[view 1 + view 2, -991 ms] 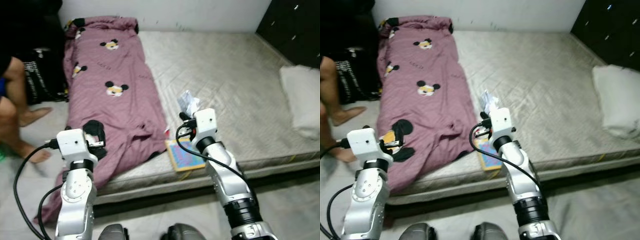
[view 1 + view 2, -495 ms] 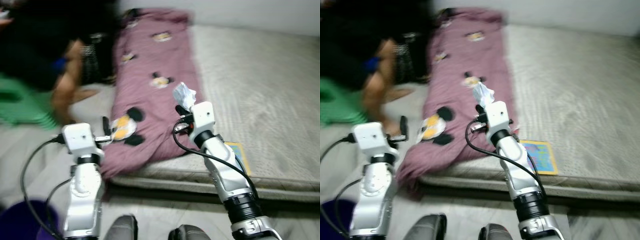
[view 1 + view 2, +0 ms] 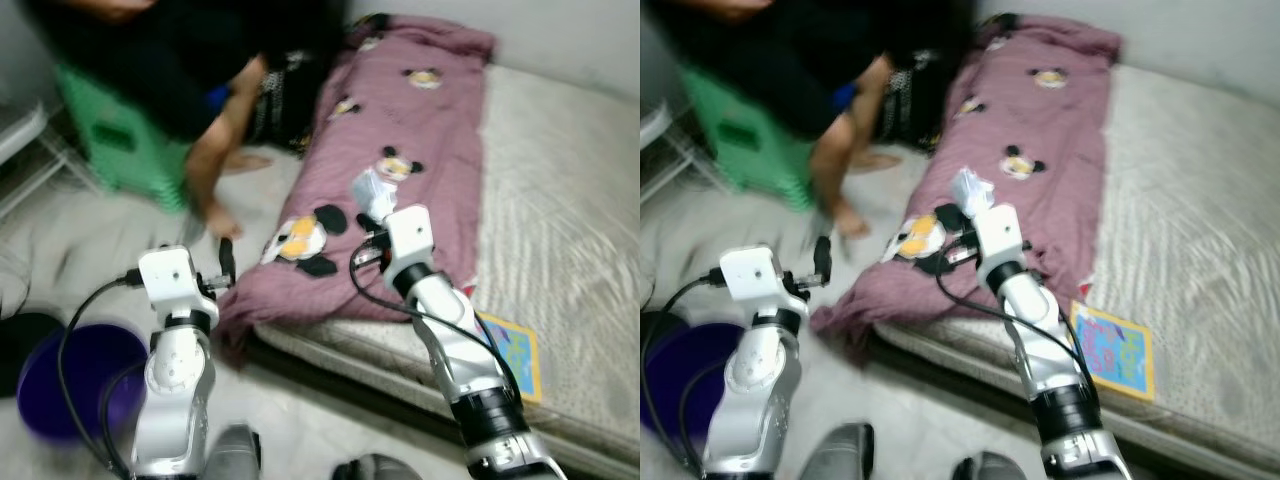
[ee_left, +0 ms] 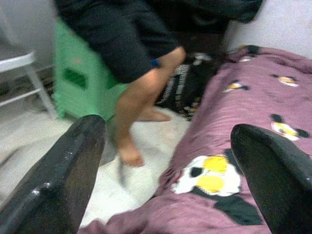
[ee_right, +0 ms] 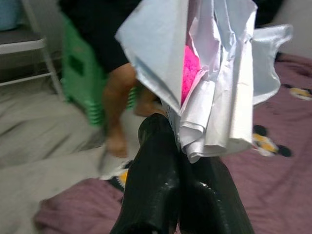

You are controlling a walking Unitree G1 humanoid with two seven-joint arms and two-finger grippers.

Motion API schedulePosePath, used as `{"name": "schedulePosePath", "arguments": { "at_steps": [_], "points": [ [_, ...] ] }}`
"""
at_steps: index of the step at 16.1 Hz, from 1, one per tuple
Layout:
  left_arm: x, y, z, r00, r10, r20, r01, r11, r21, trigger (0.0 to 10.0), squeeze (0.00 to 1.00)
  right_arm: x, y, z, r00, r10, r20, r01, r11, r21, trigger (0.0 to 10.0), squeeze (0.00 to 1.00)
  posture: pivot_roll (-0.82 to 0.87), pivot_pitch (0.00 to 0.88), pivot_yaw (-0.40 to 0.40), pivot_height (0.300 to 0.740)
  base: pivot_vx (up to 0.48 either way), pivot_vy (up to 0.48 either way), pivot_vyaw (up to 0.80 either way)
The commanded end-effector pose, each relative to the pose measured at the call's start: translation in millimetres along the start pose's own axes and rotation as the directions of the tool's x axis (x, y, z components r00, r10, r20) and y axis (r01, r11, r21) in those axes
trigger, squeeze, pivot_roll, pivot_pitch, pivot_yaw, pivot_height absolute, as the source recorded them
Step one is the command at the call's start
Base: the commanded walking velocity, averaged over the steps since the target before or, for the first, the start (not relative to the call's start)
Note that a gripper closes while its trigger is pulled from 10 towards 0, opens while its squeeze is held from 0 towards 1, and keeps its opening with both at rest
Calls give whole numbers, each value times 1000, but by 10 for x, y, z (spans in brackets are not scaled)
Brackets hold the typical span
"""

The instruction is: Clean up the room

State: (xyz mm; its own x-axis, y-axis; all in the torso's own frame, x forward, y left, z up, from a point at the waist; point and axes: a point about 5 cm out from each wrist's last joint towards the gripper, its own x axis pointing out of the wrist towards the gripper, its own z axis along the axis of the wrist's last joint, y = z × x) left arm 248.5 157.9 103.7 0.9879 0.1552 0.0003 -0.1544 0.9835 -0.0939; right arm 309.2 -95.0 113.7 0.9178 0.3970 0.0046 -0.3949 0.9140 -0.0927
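The right tool is clamped on a crumpled wrapper, held above the bed's edge. The purple bin lies on the floor to the robot's lower left, nearer the wide-open, empty left tool.

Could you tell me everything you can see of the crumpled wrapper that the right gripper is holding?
The crumpled wrapper is thin whitish, pale-blue plastic or paper, folded and creased, with a bright pink patch inside. The right gripper is shut on its lower end, so it sticks up past the fingertips, held in the air over the edge of the maroon blanket.
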Motion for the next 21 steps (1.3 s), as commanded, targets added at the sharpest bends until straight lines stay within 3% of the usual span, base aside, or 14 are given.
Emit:
{"name": "schedulePosePath", "arguments": {
  "at_steps": [1,2,5,21],
  "points": [
    [-4,-14,15,1000,13,13,-13,1000,23,10000,0,3,11,-2,1000,6,5,-6,1000,-1,10000,0,18,67,-92,740,0,0,800],
    [8,17,14,999,42,29,-43,997,61,10000,0,21,21,5,1000,11,9,-11,1000,1,10000,0,18,67,-93,740,0,0,800],
    [26,11,11,999,30,29,-32,997,74,10000,0,64,28,27,1000,15,14,-15,1000,5,10000,0,19,72,-94,740,0,0,800],
    [28,7,-3,999,27,35,-29,998,61,10000,0,68,38,-15,1000,26,4,-26,1000,3,10000,0,12,65,-98,740,0,0,800]
  ]
}}
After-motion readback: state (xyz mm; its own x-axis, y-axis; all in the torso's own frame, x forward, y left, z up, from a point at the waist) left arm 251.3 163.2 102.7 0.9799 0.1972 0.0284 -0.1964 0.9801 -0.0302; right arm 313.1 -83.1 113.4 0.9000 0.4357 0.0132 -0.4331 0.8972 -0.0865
